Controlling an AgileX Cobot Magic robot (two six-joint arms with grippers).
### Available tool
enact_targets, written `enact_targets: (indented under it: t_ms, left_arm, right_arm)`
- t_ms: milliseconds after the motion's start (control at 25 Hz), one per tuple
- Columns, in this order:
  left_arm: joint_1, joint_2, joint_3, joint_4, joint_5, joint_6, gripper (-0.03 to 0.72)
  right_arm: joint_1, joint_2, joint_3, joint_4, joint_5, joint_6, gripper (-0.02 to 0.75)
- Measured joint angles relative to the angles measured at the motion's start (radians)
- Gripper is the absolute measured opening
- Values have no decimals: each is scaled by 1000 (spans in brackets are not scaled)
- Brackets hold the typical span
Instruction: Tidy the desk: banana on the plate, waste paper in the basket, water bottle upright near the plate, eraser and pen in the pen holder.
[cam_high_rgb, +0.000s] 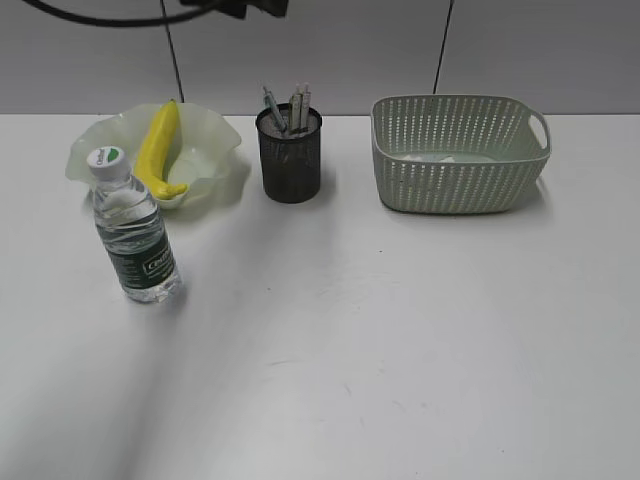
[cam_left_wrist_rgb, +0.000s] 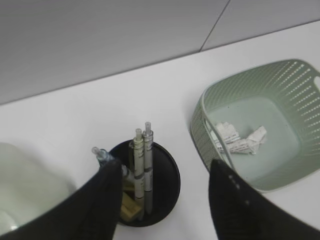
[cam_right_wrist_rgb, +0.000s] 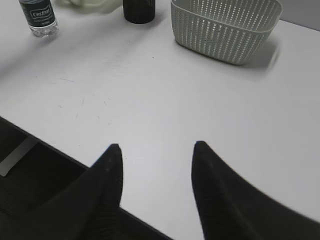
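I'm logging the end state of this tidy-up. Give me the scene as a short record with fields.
banana: in the plate
water bottle: upright, in front of the plate
pen holder: holds pens and a tan block
basket: waste paper inside
left gripper: open, empty, above the pen holder
right gripper: open, empty, over the desk

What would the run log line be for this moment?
banana in plate | bottle upright | pens in holder | paper in basket | left hand, right hand open, empty

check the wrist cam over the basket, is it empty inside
No, the left wrist view shows crumpled white waste paper lying on the floor of the basket.
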Motion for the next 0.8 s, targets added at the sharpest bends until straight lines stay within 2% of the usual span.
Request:
enact_targets:
  t_ms: [120, 320, 480, 640, 800]
  left_arm:
    - [0, -89, 0, 80, 63, 0, 416]
    - [0, -241, 0, 200, 277, 0, 408]
    - [0, -364, 0, 218, 443, 0, 359]
    - [0, -491, 2, 218, 489, -4, 337]
    - [0, -659, 105, 217, 489, -20, 335]
  right_arm:
    - [0, 0, 0, 0, 0, 0, 368]
    - [0, 0, 0, -1, 0, 0, 368]
    - [0, 0, 0, -1, 0, 0, 369]
    - [0, 0, 0, -1, 0, 1, 369]
    - [0, 0, 0, -3, 0, 17, 368]
